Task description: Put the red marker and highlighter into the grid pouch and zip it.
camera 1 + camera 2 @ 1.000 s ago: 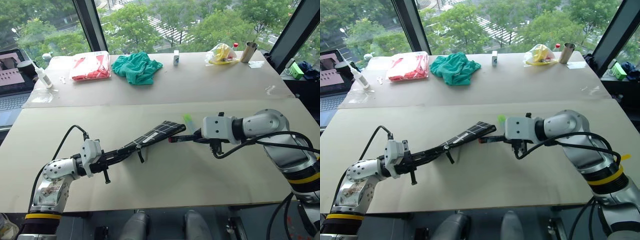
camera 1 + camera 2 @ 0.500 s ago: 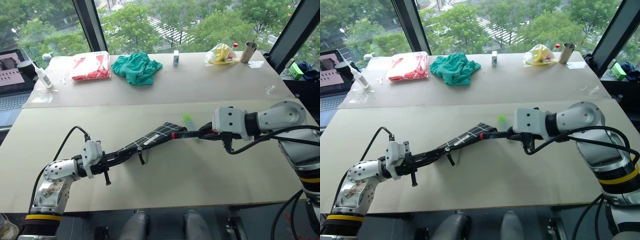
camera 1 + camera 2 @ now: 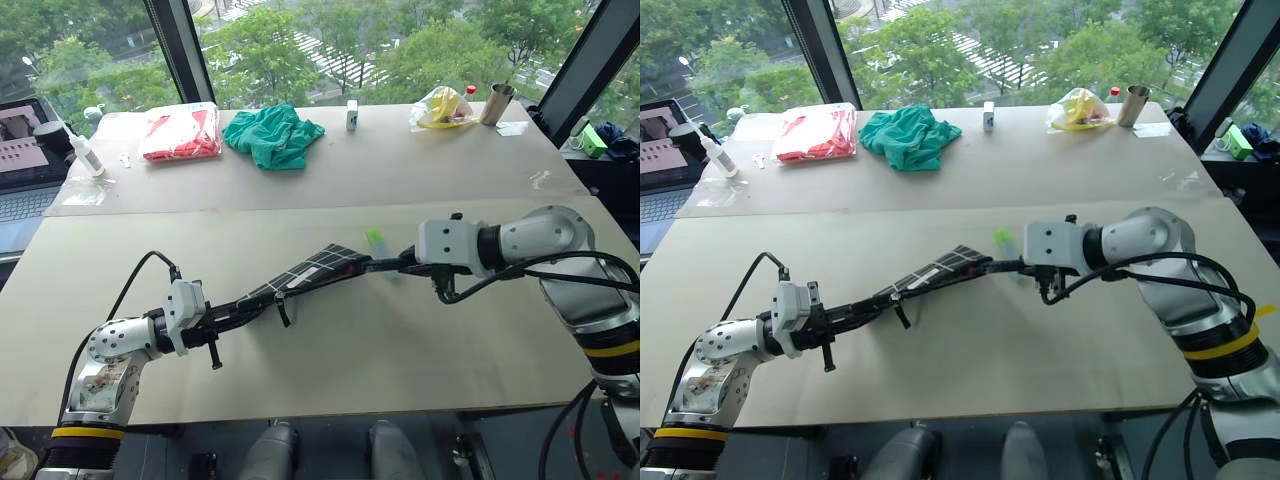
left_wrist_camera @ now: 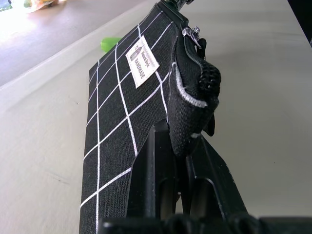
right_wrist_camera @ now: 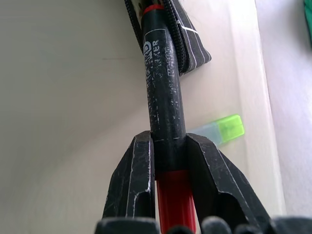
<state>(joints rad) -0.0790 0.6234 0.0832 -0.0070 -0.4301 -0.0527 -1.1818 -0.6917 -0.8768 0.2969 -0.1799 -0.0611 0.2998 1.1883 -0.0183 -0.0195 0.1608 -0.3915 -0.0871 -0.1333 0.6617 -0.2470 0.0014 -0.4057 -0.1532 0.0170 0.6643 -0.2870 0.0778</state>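
Observation:
The grid pouch (image 3: 300, 278), black with white lines, hangs tilted above the table. My left gripper (image 3: 222, 318) is shut on its near end, beside the zipper (image 4: 192, 53). My right gripper (image 5: 168, 139) is shut on the red marker (image 5: 163, 87), gripping the dark barrel just ahead of its red end (image 5: 173, 200). The marker's front tip sits in the open mouth at the pouch's far end (image 3: 350, 265). The light-green highlighter (image 3: 375, 240) lies on the table just beyond that end, touching neither gripper.
On the far table lie a teal cloth (image 3: 272, 135), a red packet (image 3: 182, 135), a small white box (image 3: 352, 113), a yellow bag (image 3: 443, 108) and a metal cup (image 3: 497, 103). A white bottle (image 3: 85, 155) and a laptop (image 3: 25, 150) stand at the far left.
The marker's tip, just below the pouch's far end a second ago, now sits in the pouch's mouth. My left gripper and the pouch have stayed put.

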